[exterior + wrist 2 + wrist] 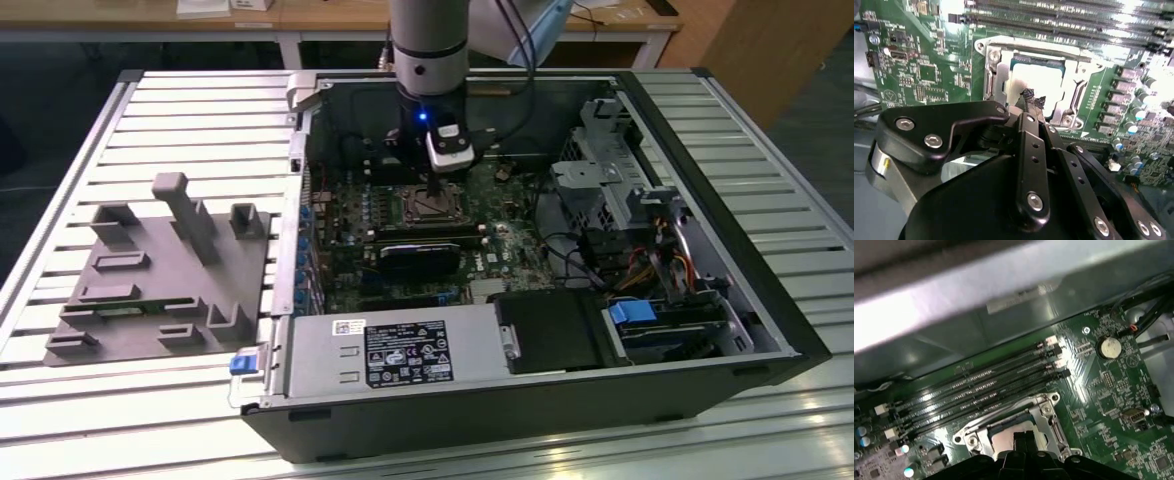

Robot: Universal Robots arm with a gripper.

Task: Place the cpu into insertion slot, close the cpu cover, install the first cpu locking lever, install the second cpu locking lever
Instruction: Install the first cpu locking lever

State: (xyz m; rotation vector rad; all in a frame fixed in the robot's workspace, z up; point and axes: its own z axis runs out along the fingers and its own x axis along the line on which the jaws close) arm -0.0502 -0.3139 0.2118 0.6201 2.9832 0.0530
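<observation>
Basically claw (1031,99) sits dead over the insertion slot (400,210), tips pointing straight down at slot centre. Cpu (1044,75) lies flat inside the slot, silvery top up, directly under the tips; touching or just above, can't tell which. Cpu's square, so no long axis to align to. Cpu cover (996,75) looks folded flat onto the slot, its window framing the cpu, so seating + cover steps look done, IMO. Locking levers: can't make out whether latched. Claw fingers (1018,440) are pressed together w/ nothing between them. Arm (430,50) stands vertical inside the pc case (747,330), wrist upright above the slot. Memory slots (989,385) run parallel to one slot edge, just beside it.
</observation>
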